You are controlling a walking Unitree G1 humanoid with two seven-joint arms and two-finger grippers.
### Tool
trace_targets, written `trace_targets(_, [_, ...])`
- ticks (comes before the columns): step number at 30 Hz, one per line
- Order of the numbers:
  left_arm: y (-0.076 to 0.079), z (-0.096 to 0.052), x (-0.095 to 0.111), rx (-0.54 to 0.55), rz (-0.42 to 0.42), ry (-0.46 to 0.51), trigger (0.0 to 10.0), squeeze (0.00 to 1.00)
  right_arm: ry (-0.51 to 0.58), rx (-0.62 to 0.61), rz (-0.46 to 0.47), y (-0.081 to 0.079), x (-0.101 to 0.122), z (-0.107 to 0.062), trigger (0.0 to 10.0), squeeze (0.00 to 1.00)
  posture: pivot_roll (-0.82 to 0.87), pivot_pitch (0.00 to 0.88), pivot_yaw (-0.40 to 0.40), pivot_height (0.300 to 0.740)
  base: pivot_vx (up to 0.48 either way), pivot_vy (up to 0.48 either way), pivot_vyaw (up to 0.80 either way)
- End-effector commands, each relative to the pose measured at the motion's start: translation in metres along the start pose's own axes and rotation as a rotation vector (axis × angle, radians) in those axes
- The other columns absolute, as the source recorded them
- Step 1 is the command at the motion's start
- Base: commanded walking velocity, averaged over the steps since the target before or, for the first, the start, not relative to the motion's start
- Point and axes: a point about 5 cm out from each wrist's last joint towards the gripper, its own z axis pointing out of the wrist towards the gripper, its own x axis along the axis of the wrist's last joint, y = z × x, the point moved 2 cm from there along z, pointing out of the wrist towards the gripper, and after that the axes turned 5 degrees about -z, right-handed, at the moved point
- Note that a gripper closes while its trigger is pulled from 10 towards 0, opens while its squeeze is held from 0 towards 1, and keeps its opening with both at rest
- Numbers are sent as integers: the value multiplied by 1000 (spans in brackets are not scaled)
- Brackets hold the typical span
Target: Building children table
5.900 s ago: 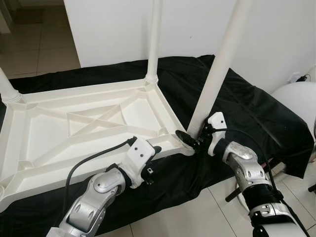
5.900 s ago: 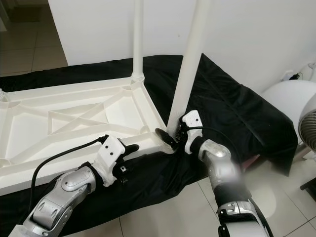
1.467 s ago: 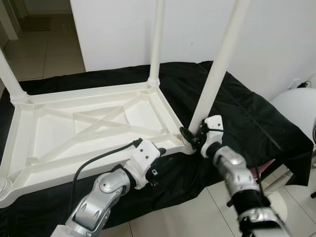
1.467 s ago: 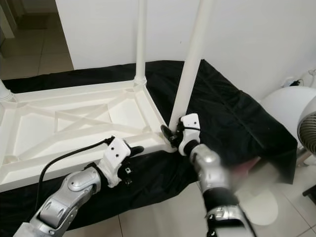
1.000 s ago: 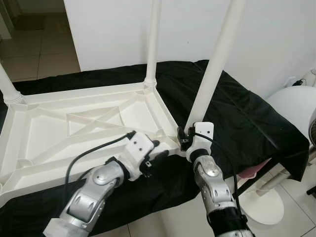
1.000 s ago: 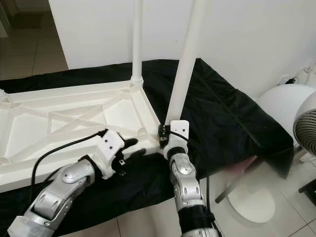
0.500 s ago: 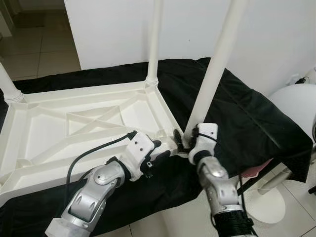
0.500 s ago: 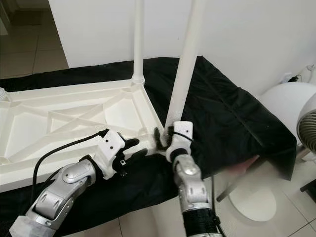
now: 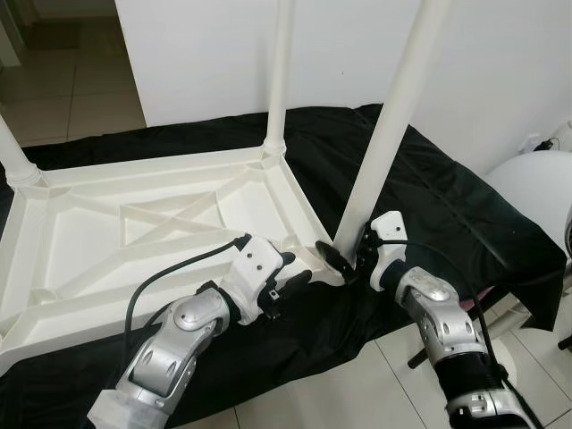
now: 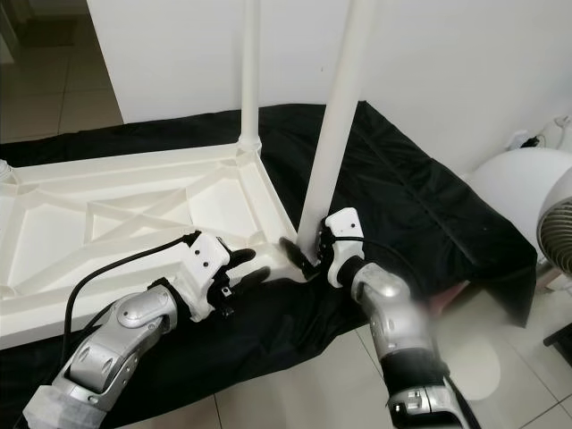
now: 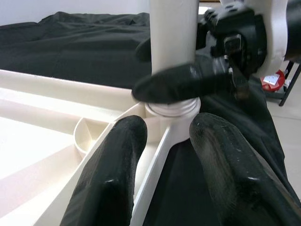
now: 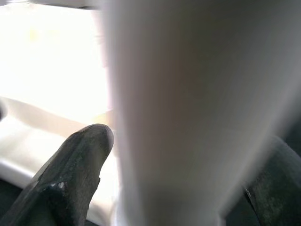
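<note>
The white children's table (image 9: 161, 223) lies upside down on a black cloth (image 9: 447, 206), legs pointing up. The right tool (image 9: 344, 259) grips the base of the near leg (image 9: 393, 125), fingers either side. The left tool (image 9: 299, 275) rests at the frame's near edge, fingers apart, seemingly straddling the rim.

A black cloth (image 9: 465, 206) drapes the platform, beside what looks like a white fan (image 10: 561, 214).
</note>
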Motion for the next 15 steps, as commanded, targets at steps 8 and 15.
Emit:
trace_targets(8, [4,3,1,-15,6,6,10000,0,-45,107,-64,6,-3,9,4118,0,-15,24,-55,740,0,0,0])
trace_targets(15, [4,1,0,-5,1,6,10000,0,-89,116,-68,11,-15,3,0,0,-13,33,-62,740,0,0,0])
